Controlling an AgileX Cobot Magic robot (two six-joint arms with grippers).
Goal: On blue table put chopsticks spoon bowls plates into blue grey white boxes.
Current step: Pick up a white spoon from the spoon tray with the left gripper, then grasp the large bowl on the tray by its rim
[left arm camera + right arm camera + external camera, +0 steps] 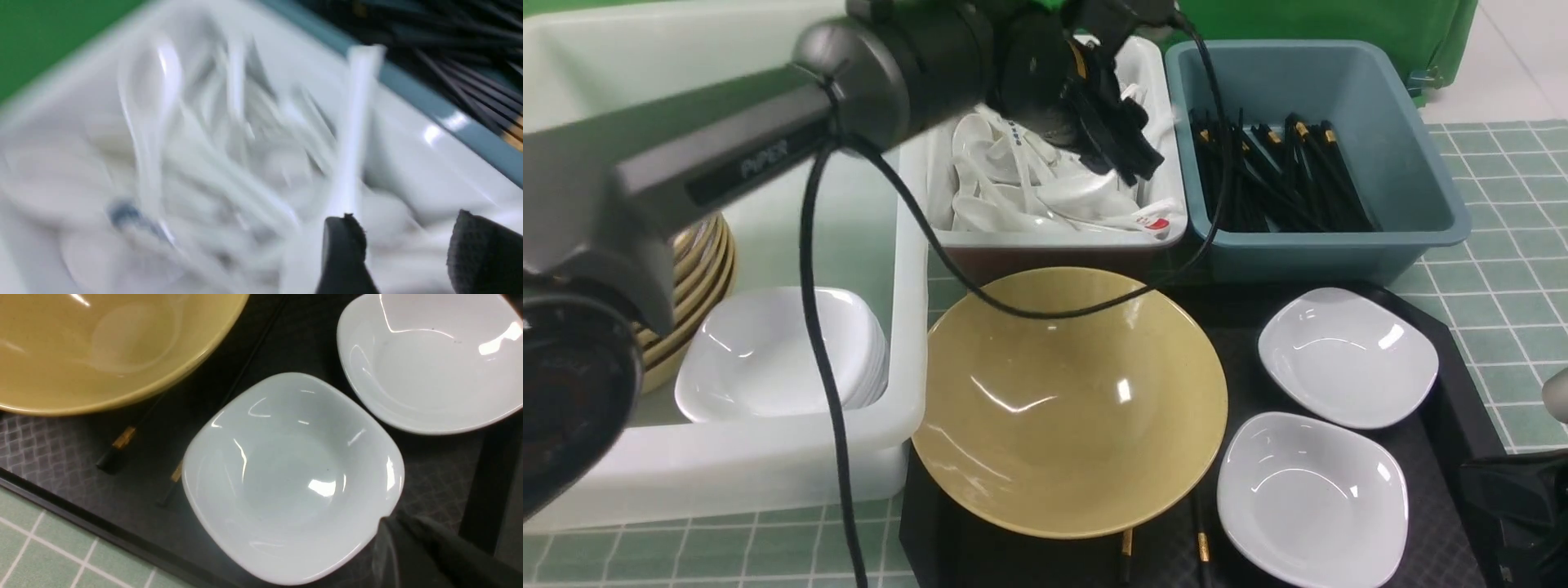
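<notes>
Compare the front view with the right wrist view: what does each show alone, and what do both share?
Front only: the tub holding stacked bowls and plates, the white box of spoons, the blue-grey box of chopsticks, the left arm. Right wrist only: the tray's near rim. Both: one tan bowl, two white plates and two loose chopsticks on the black tray.

The wide mustard-tan bowl [1070,400] sits upright and empty, two white rounded-square plates [1347,355] just right of it and two chopsticks [1201,549] — black, gold-banded — poking from under its near rim. Behind it the white box [1054,239] holds spoons [1029,192], behind-right the blue-grey box [1339,253] more sticks [1274,175], and left the big tub [911,343] stacked dishes [776,351].
</notes>
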